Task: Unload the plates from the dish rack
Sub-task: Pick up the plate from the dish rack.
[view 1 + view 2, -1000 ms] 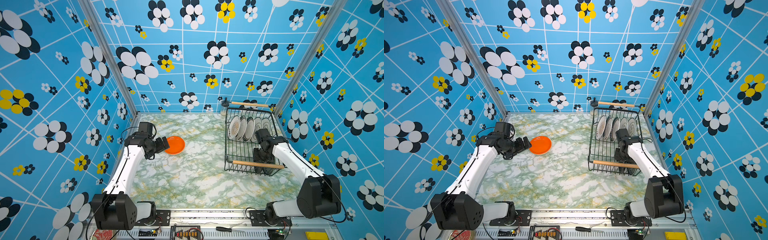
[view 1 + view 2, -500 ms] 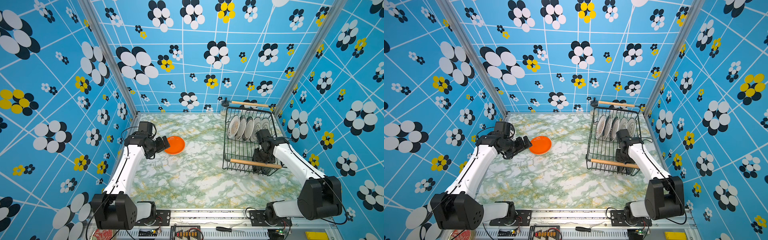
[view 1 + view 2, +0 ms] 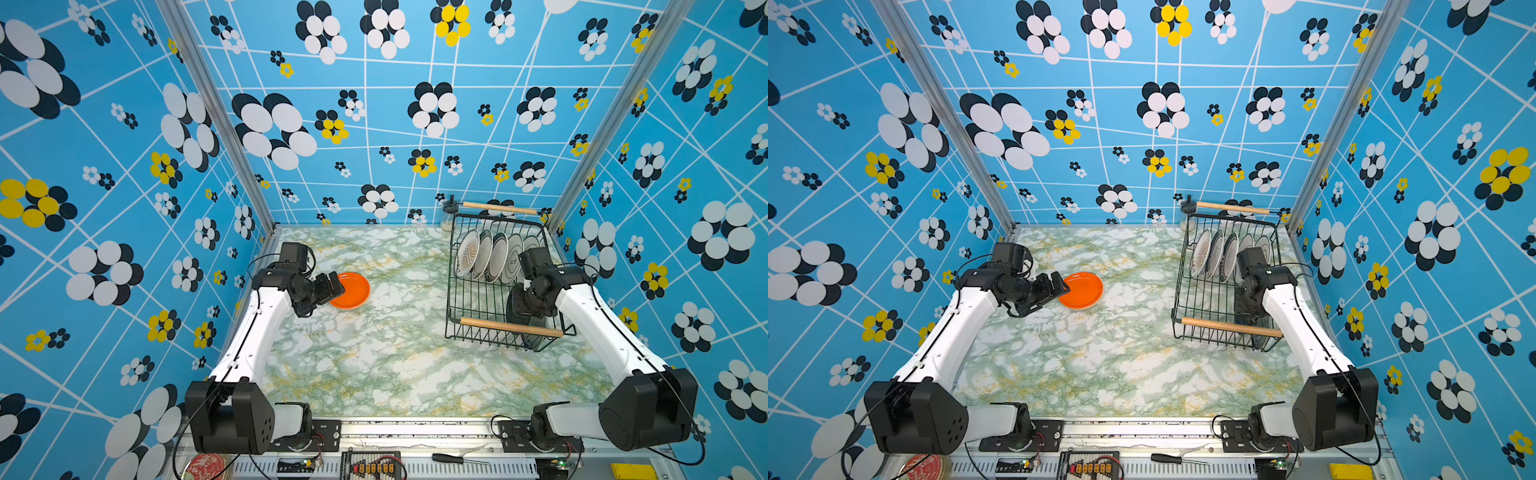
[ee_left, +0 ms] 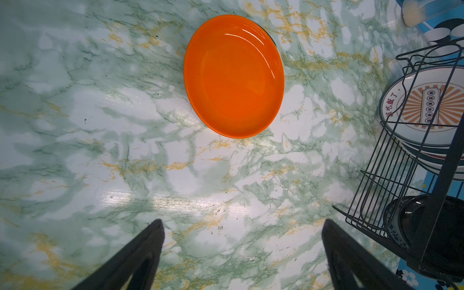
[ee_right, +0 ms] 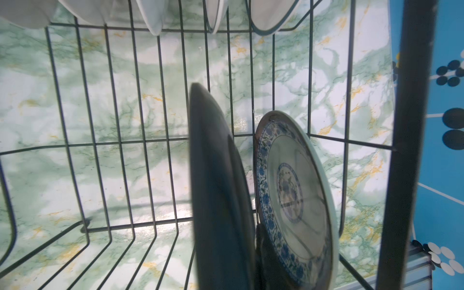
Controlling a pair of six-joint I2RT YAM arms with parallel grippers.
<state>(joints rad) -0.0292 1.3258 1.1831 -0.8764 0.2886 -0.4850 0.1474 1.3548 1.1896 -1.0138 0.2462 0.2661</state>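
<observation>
The black wire dish rack [image 3: 478,291] [image 3: 1204,291] stands at the right of the table. Several white plates [image 3: 486,255] [image 3: 1214,253] stand on edge at its far end. My right gripper [image 3: 528,309] reaches down into the rack's near right corner. It is shut on the rim of a black plate [image 5: 216,188] standing on edge. One finger [image 5: 263,253] shows between this plate and a blue-patterned plate [image 5: 291,190] beside it. An orange plate [image 3: 351,291] [image 4: 233,75] lies flat on the table at the left. My left gripper [image 3: 334,286] [image 4: 242,223] hovers open just beside it, holding nothing.
A small glass jar [image 3: 448,216] stands at the rack's far left corner, against the back wall. Patterned walls close in the table on three sides, and the rack sits near the right one. A red tin [image 3: 203,465] and a screwdriver [image 3: 455,459] lie below the front rail.
My right gripper has closed on the black plate in the rack. The left arm and the orange plate have not moved.
</observation>
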